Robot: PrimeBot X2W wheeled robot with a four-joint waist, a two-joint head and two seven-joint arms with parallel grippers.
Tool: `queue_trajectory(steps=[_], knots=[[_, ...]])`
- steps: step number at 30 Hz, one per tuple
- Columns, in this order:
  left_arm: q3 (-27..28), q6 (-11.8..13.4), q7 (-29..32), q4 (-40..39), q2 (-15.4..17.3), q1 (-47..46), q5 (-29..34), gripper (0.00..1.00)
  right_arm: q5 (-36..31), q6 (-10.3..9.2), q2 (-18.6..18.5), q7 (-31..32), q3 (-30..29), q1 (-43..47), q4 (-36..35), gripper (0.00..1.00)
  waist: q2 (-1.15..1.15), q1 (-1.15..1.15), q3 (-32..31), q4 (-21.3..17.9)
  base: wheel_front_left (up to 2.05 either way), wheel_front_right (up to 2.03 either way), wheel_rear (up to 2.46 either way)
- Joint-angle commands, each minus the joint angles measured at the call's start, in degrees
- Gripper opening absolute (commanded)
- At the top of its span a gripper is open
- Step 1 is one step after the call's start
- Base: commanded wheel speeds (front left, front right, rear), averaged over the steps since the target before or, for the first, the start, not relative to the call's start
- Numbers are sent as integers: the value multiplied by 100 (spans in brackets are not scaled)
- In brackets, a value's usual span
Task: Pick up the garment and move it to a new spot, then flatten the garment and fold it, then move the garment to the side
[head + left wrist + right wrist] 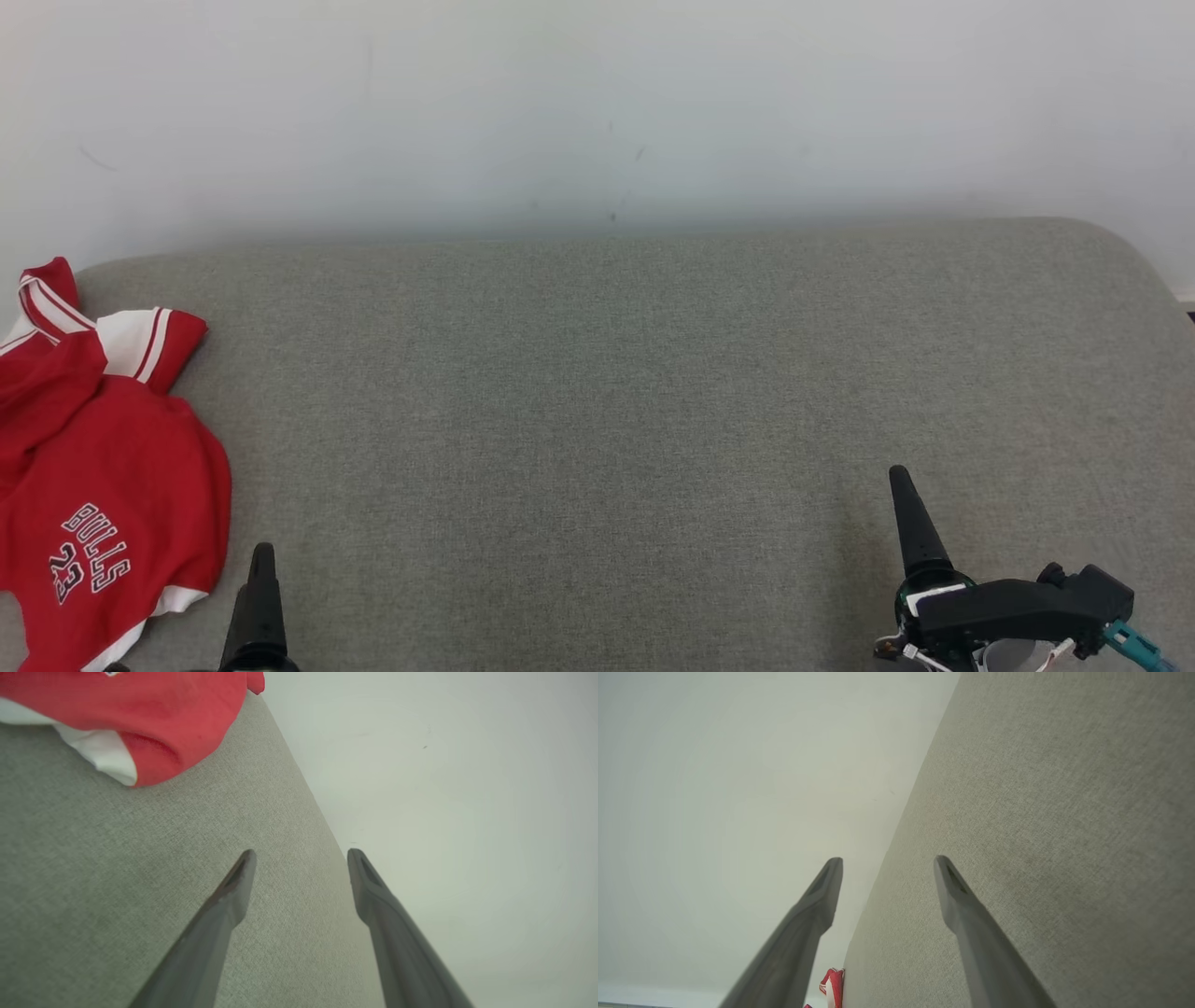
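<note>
Pincers first, down at the near edge: the left pincer (pixel 301 851) sits low on the left, its two long dark fingers spread wide and holding nothing. Over on the right, the right pincer (pixel 888 858) is the same story: fingers parted and empty, one dark finger pointing up the head view from a black wrist housing.

Just beside the left pincer, and not touching it, lies the rumpled red fabric jersey (pixel 112 467) with white trim and "BULLS 23" lettering. It's at the far left of the grey woven-fabric table (pixel 597 392) and runs off the left edge of the head view. Its white sleeve cuff with red stripes lies toward the back. The right pincer is well apart from it, with a broad stretch of grey cloth between them.

Beyond the table's rounded back edge stands a plain white wall (pixel 597 112).
</note>
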Motion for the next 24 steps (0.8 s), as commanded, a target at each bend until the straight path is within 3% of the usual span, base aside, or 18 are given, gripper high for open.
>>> queue_trajectory(steps=[1,12,24], knots=[[-15,24,-48,-106,38,-90,196,100,-201,-3,-6,-50,10,-98,-84,100,0,0,0,3,0,0,0],[-256,221,-273,-252,45,-101,1632,100,-1527,-4,-9,-256,35,-48,-183,100,0,0,13,35,0,0,0],[-481,226,-495,-294,76,-99,2983,100,-2611,-6,-11,-460,83,-74,-89,100,0,0,30,54,0,0,0]])
